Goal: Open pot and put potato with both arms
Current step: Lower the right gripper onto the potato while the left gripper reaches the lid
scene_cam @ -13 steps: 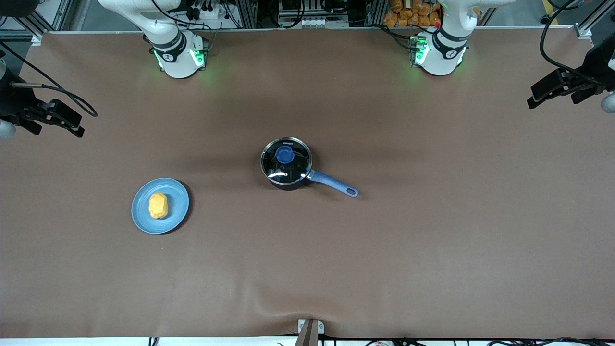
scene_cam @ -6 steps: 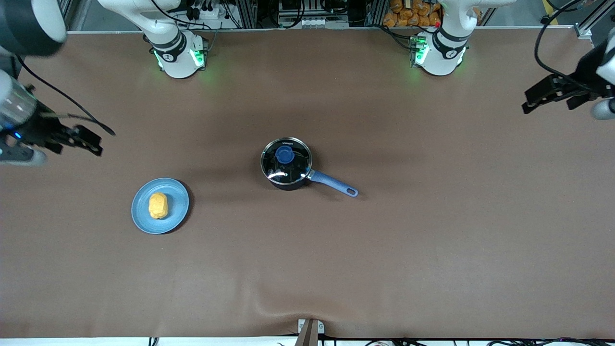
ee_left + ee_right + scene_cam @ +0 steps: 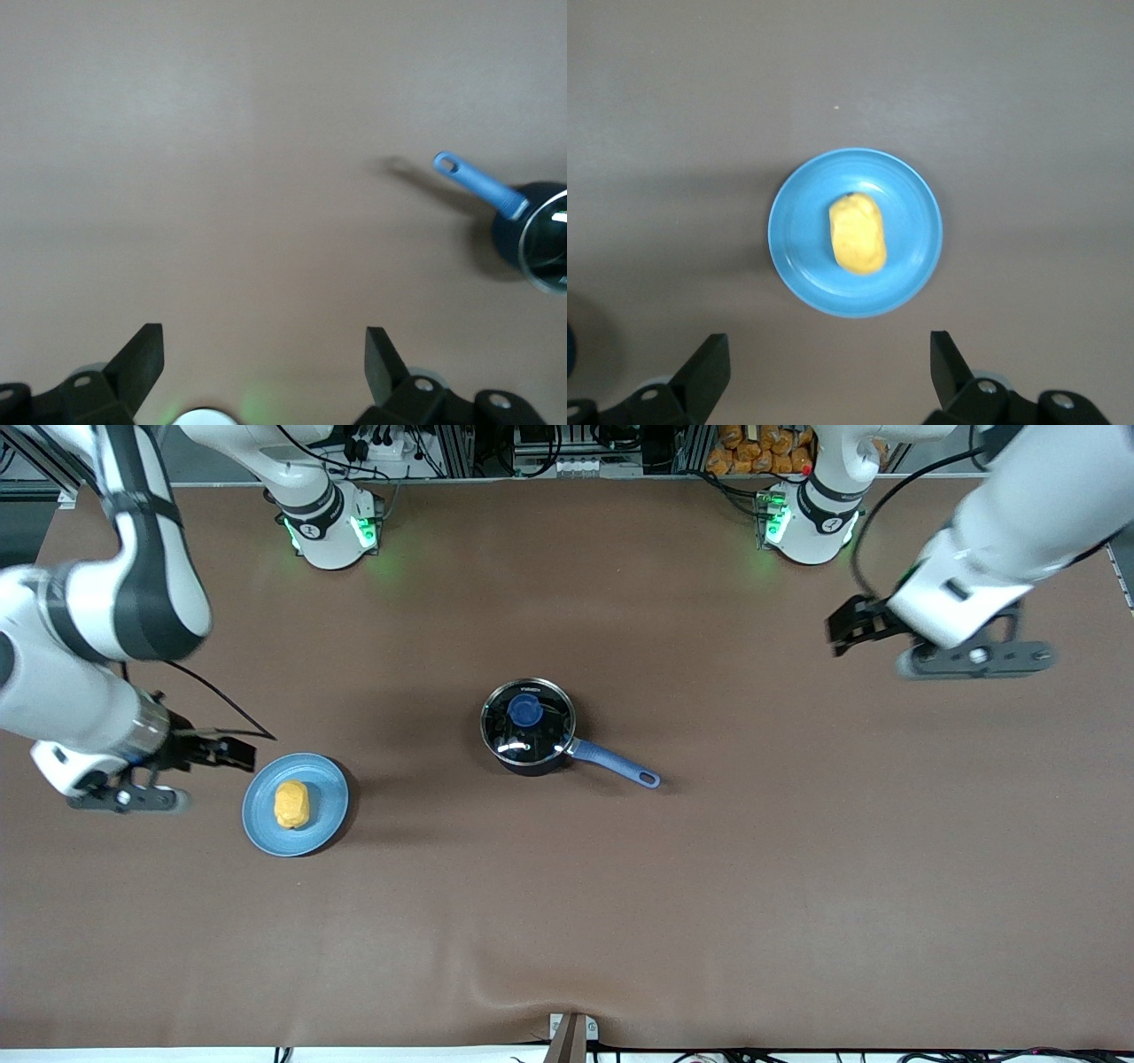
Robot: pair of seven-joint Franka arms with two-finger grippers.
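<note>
Brown sheeting covers the counter (image 3: pixel 797 886). White lettering is printed on the glass lid (image 3: pixel 528 721) near its rim, at the edge toward the robot bases; it is too small to read.

The pot (image 3: pixel 528 726) stands at the centre of the front view with the lid seated on it and the blue knob (image 3: pixel 524 709) at the lid's centre. Its blue handle (image 3: pixel 614 763) runs toward the lower right of the frame. In the left wrist view, the pot (image 3: pixel 532 235) appears at the right edge of the frame.

The potato (image 3: pixel 291 804) lies on a blue plate (image 3: pixel 326 784) at the left of centre in the front view, nearer the front camera than the pot. The right wrist view shows the potato (image 3: pixel 858 234) at the centre of the plate (image 3: pixel 799 221).

The right hand (image 3: pixel 232 751) is over the counter just beside the plate, at the mid left of the frame. Its fingers (image 3: pixel 707 366) are spread wide and hold nothing.

The left hand (image 3: pixel 846 631) is over bare counter at the upper right of the frame, well apart from the pot. Its fingers (image 3: pixel 142 351) are spread wide and hold nothing.
</note>
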